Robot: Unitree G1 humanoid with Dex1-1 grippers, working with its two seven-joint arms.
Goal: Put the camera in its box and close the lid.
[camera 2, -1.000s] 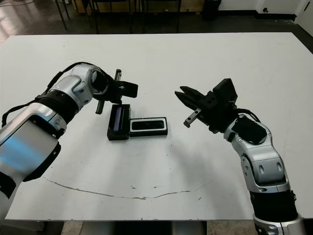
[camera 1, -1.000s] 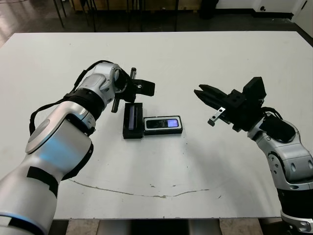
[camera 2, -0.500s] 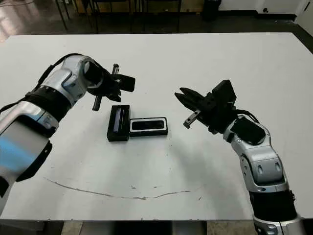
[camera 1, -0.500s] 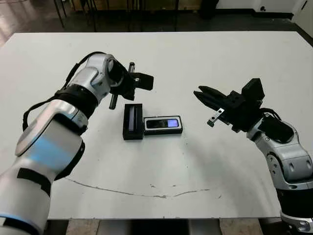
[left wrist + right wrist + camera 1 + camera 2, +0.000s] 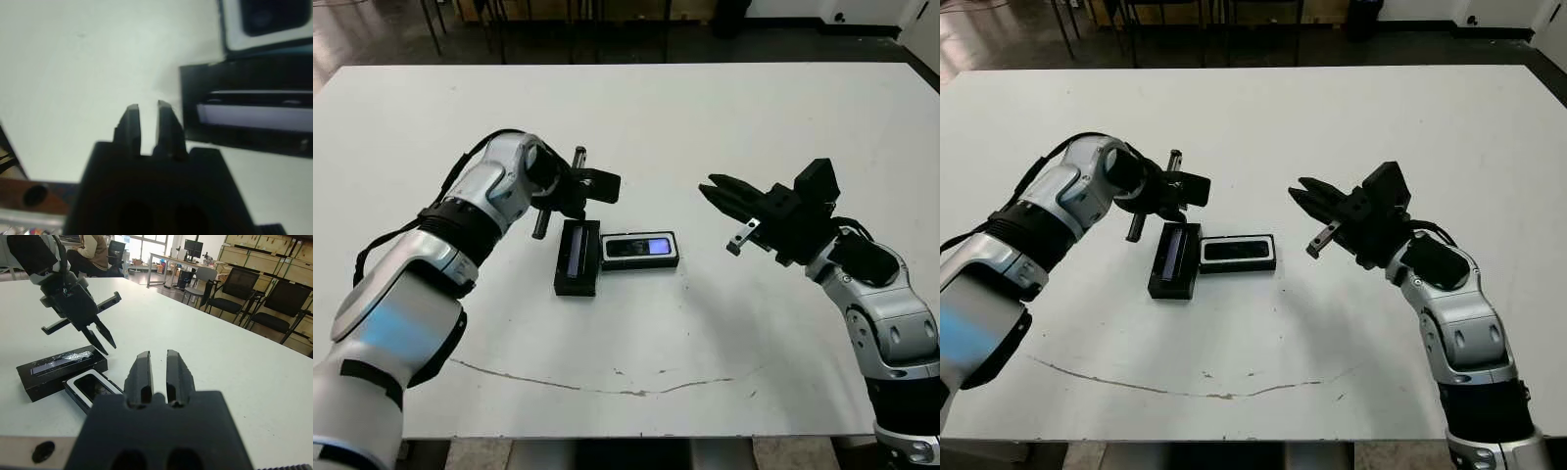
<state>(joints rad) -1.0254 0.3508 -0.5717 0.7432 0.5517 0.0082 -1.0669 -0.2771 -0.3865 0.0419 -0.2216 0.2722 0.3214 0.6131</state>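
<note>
The box lies mid-table with its white lining showing around the camera, which rests in the tray with its bluish panel up. The lid lies open and flat at the tray's left end, pale stripe up. My left gripper hovers over the lid's far end, pointing down, fingers shut and holding nothing. In the left wrist view its fingertips sit just beside the lid. My right gripper hangs shut to the right of the box, above the table, aimed level to the left.
A long thin scratch runs across the white table nearer me. Chairs and table legs stand beyond the far edge. A person sits at a desk in the room behind.
My left gripper rose, then dropped to the lid's far end. The lid now reaches slightly nearer me, a little turned. The right arm has barely moved.
</note>
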